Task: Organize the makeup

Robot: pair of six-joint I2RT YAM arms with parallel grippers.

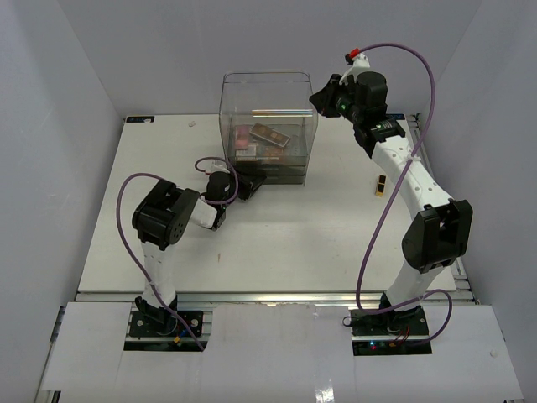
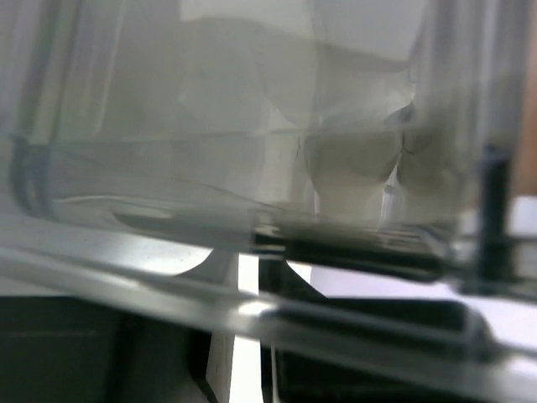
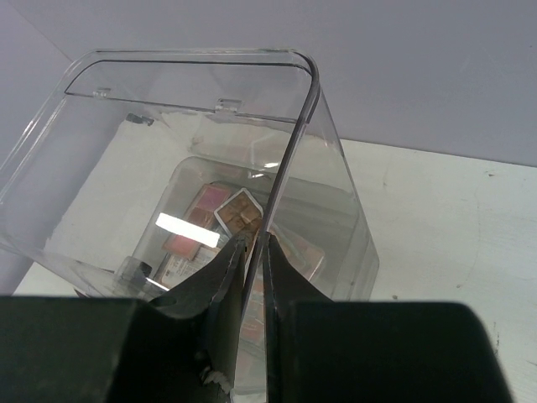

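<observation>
At the upper middle of the top view, pink and brown palettes (image 1: 267,137) lie inside the clear box (image 1: 260,77) on the tabletop (image 1: 294,239). The right fingers (image 3: 226,262) pinch the box's right wall at its rim. The left fingers (image 1: 250,186) sit at its dark drawers (image 1: 284,175); clenched or released, I cannot tell.

The place looked like a robot laboratory, built as a closed test cell. A white table (image 1: 277,243) stood between plain pale walls (image 1: 67,92) on three sides, and two robot arms, the left arm (image 1: 159,222) and the right arm (image 1: 419,197), were bolted to a metal rail (image 1: 268,295) at its near edge. Purple cables (image 1: 375,227) ran loose along the arms, and small lights (image 1: 369,344) glowed on the electronics at the base of the right one.
</observation>
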